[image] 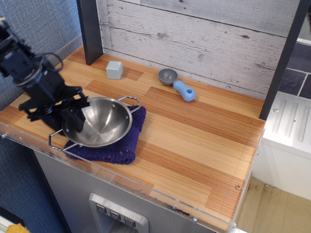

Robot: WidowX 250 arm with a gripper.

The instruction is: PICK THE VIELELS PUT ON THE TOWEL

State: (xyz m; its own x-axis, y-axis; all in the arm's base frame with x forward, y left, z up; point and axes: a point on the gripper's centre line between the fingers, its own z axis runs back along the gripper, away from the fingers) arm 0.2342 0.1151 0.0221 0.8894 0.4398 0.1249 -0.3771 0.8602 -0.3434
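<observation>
1. Since the counter (204, 141) is the biggest thing here, start there: the gripper (72, 118) sits right at its front-left corner, so the clear front lip and the left edge are both close by. Open wood stretches well off to the gripper's right, and that's the safe way out.
2. Looks like the placing step is basically wrapping up. The vielels (97, 121) sits tilted on the towel (114, 145), hanging off toward the gripper side, loop handle poking past the cloth.
3. The towel lies just beside and under the bowl, right of the gripper, with its front edge near the counter lip.
4. The gripper's fingers are opening around the bowl's near rim, one inside and one outside as far as I can tell.
5. My guess for next: finish letting go, then lift up and away without dragging the rim.
6. Small stuff: the scoop (177, 83) and cube (114, 70) sit well beyond, out of the way.
</observation>
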